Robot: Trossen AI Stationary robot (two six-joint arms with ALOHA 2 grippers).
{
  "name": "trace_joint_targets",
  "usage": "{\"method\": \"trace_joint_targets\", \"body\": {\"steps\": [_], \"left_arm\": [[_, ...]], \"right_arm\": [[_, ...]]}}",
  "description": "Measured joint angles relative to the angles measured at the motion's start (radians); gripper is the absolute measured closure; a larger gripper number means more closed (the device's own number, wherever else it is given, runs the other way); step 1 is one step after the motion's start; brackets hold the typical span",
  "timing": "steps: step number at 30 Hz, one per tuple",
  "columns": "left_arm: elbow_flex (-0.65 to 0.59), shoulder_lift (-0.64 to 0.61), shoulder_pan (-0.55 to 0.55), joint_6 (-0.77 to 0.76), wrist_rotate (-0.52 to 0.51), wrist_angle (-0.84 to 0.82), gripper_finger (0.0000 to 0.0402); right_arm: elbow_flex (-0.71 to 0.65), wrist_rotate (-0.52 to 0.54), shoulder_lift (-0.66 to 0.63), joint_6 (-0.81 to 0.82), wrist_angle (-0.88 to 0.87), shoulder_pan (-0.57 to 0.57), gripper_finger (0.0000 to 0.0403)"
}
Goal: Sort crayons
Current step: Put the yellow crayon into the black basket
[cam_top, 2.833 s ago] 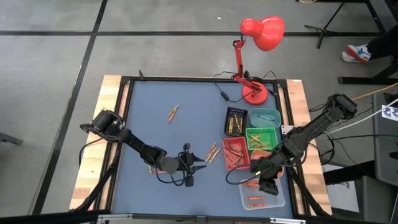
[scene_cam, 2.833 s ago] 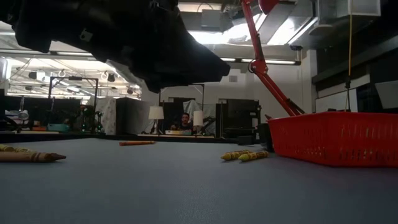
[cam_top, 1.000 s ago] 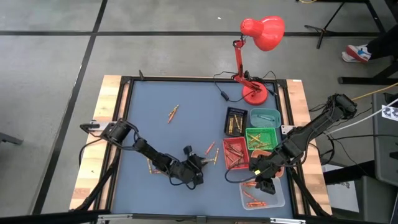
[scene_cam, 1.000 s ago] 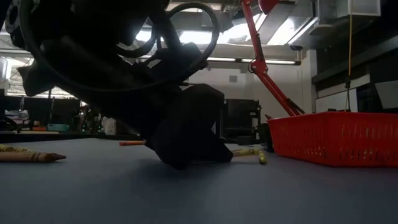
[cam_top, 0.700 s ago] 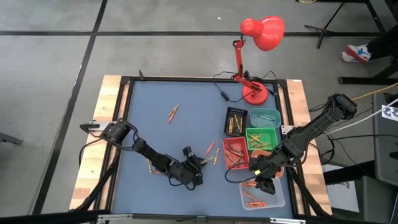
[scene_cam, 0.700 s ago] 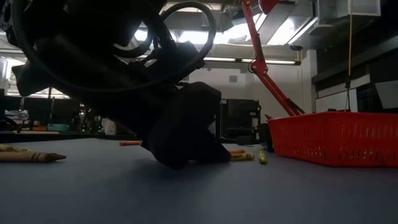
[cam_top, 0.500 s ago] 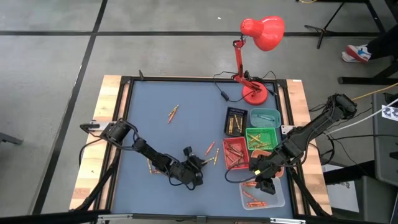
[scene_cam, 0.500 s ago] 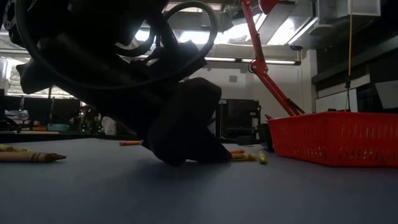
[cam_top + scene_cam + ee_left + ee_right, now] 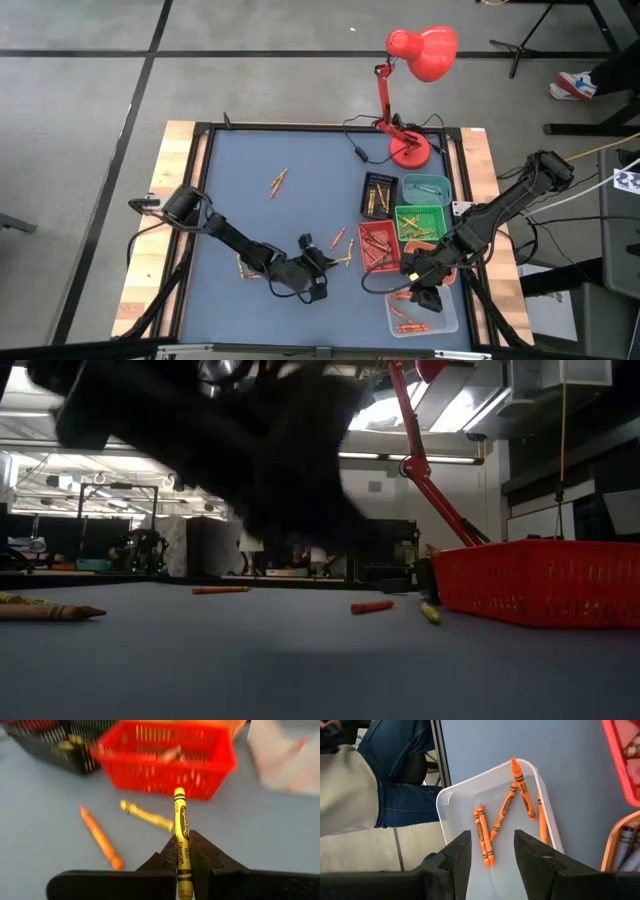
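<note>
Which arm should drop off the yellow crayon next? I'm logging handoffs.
Left. Its hand is shut on the yellow crayon, facing the trays. The right hand hangs open over the clear bin of orange crayons.

Even, soft overhead light fills the room, and the matte blue table top (image 9: 260,210) shows no glare and only faint shadows. From table height the dark left arm (image 9: 250,450) is a smeared, backlit silhouette against bright ceiling strip lights (image 9: 400,400). Past the left wrist, the yellow paper-wrapped crayon (image 9: 181,840) is sharp while the red slotted plastic tray (image 9: 167,757) behind blurs. The clear plastic bin (image 9: 470,815) by the right wrist reads crisp, with gentle sheen.
</note>
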Motion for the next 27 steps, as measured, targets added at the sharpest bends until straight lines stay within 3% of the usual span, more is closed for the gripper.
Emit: {"method": "trace_joint_targets", "body": {"steps": [8, 16, 27], "left_arm": [[0.000, -0.114, 0.057, 0.148, 0.031, 0.027, 0.0394], [0.001, -0.112, 0.198, 0.193, 0.031, 0.233, 0.0394], [0.001, -0.111, 0.410, 0.106, 0.222, 0.345, 0.0383]], "right_arm": [[0.000, 0.045, 0.000, 0.000, 0.000, 0.000, 0.0255], [0.000, 0.152, 0.000, -0.001, 0.001, 0.000, 0.0255], [0.000, 0.238, 0.000, -0.001, 0.000, 0.000, 0.0255]]}}
